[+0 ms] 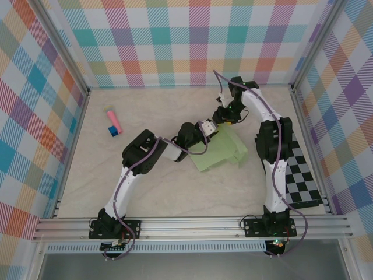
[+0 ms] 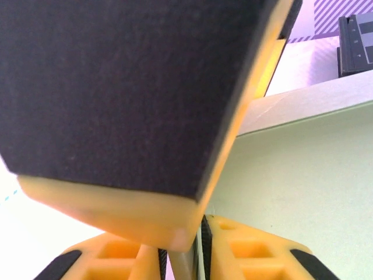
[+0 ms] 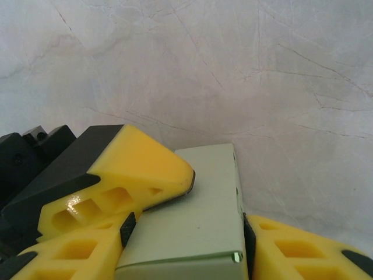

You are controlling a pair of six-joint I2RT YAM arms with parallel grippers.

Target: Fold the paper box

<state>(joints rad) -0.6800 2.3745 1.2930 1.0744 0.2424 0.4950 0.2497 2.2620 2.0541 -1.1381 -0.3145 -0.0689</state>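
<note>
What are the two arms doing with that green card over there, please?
Both arms are working on the paper box, a pale green card lying partly folded between them. The left gripper pinches a thin edge of it, one of its fingers lying on top of a flap. The right gripper straddles that flap, its pads seemingly against both sides. The box is not yet formed.
</note>
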